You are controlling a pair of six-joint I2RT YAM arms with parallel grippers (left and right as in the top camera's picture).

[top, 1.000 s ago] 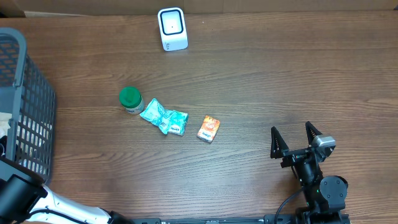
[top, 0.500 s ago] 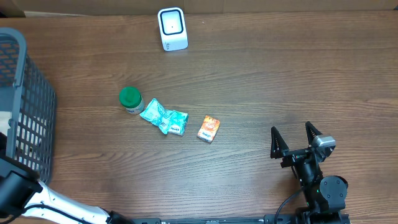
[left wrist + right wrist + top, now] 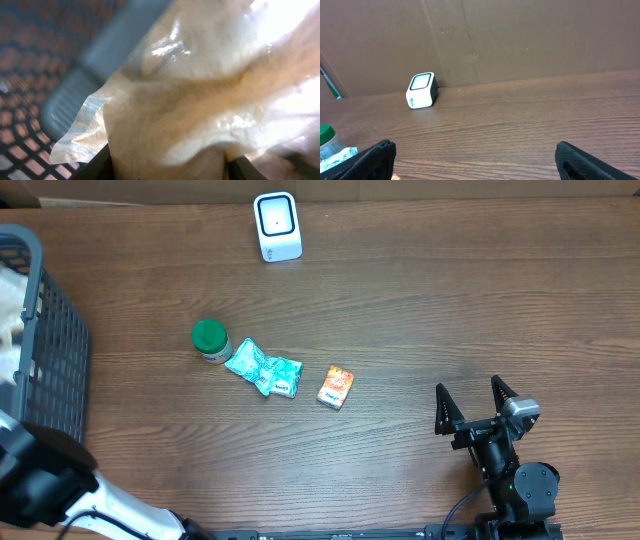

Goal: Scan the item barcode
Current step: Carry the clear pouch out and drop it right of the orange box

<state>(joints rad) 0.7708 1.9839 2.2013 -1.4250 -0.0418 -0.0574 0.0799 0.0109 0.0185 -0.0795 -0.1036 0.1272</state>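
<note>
one scanner [image 3: 277, 226], one green-capped bottle [image 3: 210, 340], one teal packet [image 3: 263, 368], one orange box [image 3: 336, 387], one basket [image 3: 58, 370], one pale bag [image 3: 200, 100]

Dark brown wood-grain tabletop [image 3: 450, 310] fills the overhead view. Plain brown cardboard wall [image 3: 520, 40] stands along its 12 o'clock edge, creased vertically. Lighting even and diffuse.

1. At the far edge of the table [image 3: 450, 290], left of the middle: scanner [image 3: 277, 225].
2. At the left edge: basket [image 3: 55, 350], with a bag [image 3: 200, 90] in it.
3. Mid-table, in a row from left to right: bottle [image 3: 210, 340], packet [image 3: 263, 368] just beside it, small box [image 3: 336, 387].
4. Near the near right corner: right gripper [image 3: 478, 402].
</note>
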